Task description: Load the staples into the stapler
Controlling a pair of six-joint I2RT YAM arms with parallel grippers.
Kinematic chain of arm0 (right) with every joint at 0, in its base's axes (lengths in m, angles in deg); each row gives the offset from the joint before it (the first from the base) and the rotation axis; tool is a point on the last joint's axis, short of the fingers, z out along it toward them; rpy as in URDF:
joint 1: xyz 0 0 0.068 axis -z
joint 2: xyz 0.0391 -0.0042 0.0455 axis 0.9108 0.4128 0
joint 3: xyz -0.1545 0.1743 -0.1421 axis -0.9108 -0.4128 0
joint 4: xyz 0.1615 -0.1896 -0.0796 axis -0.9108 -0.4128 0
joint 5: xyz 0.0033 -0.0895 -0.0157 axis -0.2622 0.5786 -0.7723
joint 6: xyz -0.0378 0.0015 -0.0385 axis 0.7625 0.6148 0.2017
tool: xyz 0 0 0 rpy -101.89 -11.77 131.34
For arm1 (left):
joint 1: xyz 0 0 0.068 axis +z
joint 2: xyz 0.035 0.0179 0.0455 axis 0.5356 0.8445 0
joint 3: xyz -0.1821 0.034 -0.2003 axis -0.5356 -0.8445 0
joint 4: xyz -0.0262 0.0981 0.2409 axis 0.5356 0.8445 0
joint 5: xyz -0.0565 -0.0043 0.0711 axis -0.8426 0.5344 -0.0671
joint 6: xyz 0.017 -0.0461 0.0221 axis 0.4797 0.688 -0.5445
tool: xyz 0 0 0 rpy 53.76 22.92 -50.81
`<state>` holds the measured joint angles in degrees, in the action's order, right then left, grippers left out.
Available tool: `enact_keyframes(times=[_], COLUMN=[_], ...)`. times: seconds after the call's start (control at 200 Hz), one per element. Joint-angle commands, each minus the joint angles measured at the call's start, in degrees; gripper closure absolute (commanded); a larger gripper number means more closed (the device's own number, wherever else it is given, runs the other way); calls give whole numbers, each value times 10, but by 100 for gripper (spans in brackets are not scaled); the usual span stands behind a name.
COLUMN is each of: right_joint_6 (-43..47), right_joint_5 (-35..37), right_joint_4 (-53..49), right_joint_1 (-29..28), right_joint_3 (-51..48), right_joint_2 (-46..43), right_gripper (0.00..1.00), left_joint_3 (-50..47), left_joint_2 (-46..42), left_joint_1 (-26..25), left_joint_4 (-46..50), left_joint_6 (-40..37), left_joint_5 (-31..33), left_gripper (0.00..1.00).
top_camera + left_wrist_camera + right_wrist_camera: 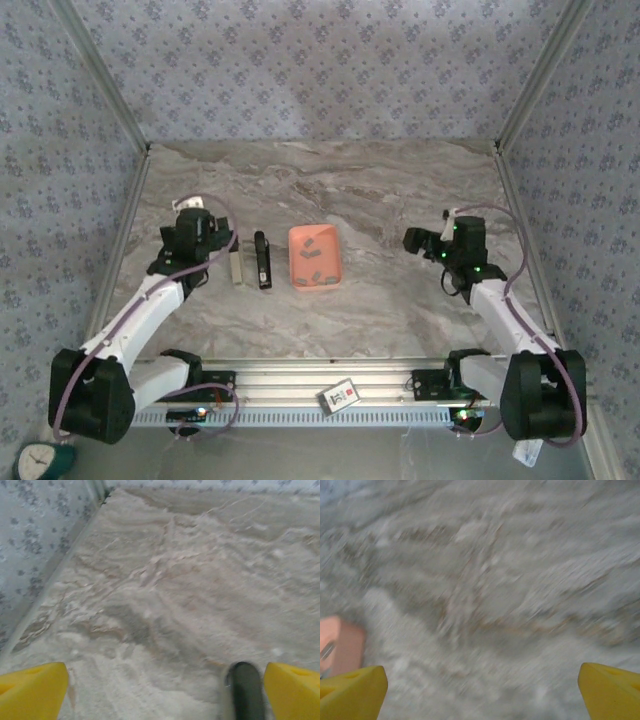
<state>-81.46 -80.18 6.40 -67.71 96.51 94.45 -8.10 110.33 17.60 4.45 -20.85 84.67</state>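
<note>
The stapler lies on the marble table as a black body with a pale strip beside it, left of centre. Several short grey staples lie in the salmon tray. My left gripper hovers at the far left end of the stapler. In the left wrist view it is open, with the stapler's dark rounded end just inside the right fingertip. My right gripper sits right of the tray. It is open over bare marble, and the view is blurred.
The tray's corner shows at the left edge of the right wrist view. Patterned walls with metal rails enclose the table on three sides. A small card lies on the rail between the arm bases.
</note>
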Motion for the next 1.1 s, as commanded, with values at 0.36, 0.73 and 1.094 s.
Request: enact_keyframes(times=[0.36, 0.73, 1.094], right_joint_6=[161, 182, 183], right_joint_5=[86, 59, 73], right_joint_4=[270, 518, 491], right_joint_1=[54, 57, 51], right_joint_3=[-67, -115, -99], right_joint_2=[136, 257, 258], right_gripper=[0, 0, 0], left_joint_3=[-242, -225, -140], left_joint_2=[-20, 149, 266], left_joint_1=[90, 105, 136], left_joint_4=[-382, -583, -537], left_joint_6=[-84, -134, -65], left_joint_5=[-51, -169, -96], left_gripper=[0, 0, 0])
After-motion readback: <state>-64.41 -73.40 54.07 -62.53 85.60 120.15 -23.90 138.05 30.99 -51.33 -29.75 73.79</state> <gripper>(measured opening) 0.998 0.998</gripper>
